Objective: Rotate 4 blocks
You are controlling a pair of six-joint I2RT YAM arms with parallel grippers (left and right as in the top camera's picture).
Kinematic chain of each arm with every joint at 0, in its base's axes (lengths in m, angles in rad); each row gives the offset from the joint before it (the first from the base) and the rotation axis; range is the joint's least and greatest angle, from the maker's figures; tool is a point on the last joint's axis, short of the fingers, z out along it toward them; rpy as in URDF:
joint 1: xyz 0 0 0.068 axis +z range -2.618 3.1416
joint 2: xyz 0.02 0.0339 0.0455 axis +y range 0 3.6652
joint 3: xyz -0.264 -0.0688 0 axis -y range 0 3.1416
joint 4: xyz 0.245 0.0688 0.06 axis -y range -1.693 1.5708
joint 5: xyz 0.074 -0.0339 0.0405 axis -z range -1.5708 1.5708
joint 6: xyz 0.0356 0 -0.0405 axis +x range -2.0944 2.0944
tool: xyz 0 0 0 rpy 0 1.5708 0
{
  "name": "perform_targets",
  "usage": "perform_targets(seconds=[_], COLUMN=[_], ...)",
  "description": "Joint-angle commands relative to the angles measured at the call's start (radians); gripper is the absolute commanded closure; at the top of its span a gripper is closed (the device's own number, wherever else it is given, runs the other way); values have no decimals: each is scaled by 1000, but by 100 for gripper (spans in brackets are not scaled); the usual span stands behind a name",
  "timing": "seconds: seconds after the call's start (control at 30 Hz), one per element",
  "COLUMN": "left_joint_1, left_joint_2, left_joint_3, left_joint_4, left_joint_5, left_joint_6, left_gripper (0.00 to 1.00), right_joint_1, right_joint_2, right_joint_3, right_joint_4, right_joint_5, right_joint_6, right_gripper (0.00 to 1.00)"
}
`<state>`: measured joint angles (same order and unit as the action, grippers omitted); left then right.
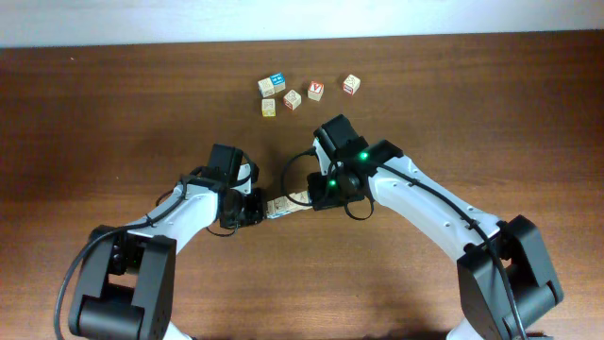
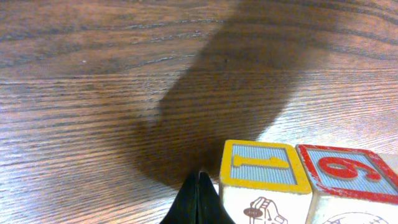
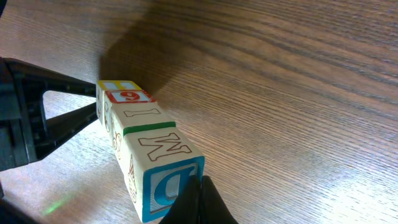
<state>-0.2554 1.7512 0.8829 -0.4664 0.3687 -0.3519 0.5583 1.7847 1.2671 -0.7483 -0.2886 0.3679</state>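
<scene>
Four pale wooden blocks (image 1: 288, 202) are in a tight row tilted up off the table between my two grippers. In the right wrist view the row runs from a yellow-framed block (image 3: 118, 85), through a red "6" block (image 3: 129, 96) and an "I" block (image 3: 146, 115), to an "M" block (image 3: 169, 148) whose end face shows a blue "D". My right gripper (image 3: 200, 185) is shut, its tips against that "D" face. My left gripper (image 2: 199, 182) is shut and empty, beside the yellow-framed block (image 2: 264, 165) at the other end. The red "6" block (image 2: 348, 174) sits next to it.
Several loose cubes sit at the back of the table: one with a blue top (image 1: 272, 85), a red "V" cube (image 1: 315, 91), and others (image 1: 293, 98) (image 1: 351, 84) (image 1: 269, 107). Both white arms reach in from the front edge.
</scene>
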Motion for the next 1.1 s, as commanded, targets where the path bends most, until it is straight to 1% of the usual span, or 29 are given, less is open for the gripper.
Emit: perform_targets(seconds=[0.0,0.23,0.53,0.7,0.73,0.77,0.83,0.93,1.07], left_joint_1=[-43,-65,-65,-65,-64,-51,-18,36,36], left_joint_2=[5,6,5,5,6,5,5,5,5], left_joint_3=[10,10,10,10,10,10,10,10,10], left_joint_4=[-6,-47,-47,-47,-48,-48,-48,-48,-48], left_joint_5=[100,20,18,17,-5,-61,-99,-108,-134], left_joint_6=[17,32,32,32,32,31,32,32,32], left_gripper=[100,100,100,100,100,100,100,100,100], right_joint_1=[71,103,129,130,130,130,130,130,130], right_joint_2=[6,6,8,40,40,40,40,40,40], right_joint_3=[28,28,28,28,28,28,28,28,28], right_joint_4=[40,41,88,90,90,90,90,90,90], right_joint_5=[-177,-147,-146,-155,-155,-155,-155,-155,-154], right_joint_6=[12,13,31,34,34,34,34,34,34], right_gripper=[96,96,96,96,96,96,96,96,96])
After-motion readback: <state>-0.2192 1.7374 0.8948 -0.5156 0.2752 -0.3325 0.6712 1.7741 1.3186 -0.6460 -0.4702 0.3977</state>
